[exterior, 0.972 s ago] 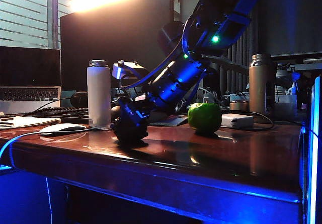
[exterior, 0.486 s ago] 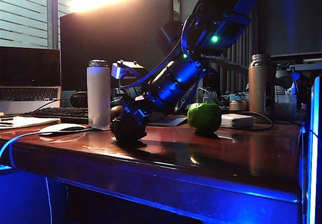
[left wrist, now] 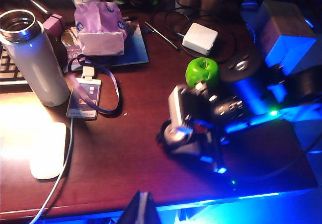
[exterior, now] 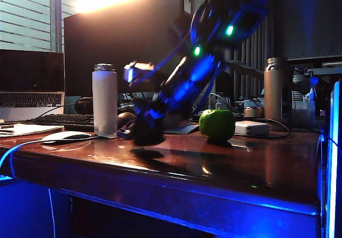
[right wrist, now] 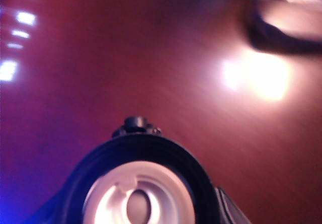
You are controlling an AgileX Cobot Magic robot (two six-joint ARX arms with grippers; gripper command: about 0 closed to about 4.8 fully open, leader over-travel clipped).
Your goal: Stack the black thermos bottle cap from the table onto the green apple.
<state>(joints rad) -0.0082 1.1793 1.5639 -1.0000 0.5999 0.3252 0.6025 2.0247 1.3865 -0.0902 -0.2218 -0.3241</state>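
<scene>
The black thermos bottle cap (right wrist: 138, 148), dark-rimmed with a pale ring inside, fills the near part of the right wrist view, one finger (right wrist: 229, 210) at its side. My right gripper (exterior: 145, 135) is shut on it, blurred, just above the table (exterior: 224, 168) with a shadow beneath. The green apple (exterior: 217, 124) stands to its right, a short gap away, also seen as apple (left wrist: 202, 72) beyond the right gripper (left wrist: 176, 137). My left gripper (left wrist: 143, 210) is shut and empty, over the table's front edge.
A white bottle (exterior: 105, 99) without its cap stands left of the right gripper. A strap loop with a card (left wrist: 85, 100) and a mouse (left wrist: 48, 151) lie near it. A steel bottle (exterior: 278, 88) and a white charger (left wrist: 199, 38) sit behind the apple.
My right gripper has closed on the cap, lifted it slightly off the table and shifted a little right toward the apple. Left arm unchanged.
</scene>
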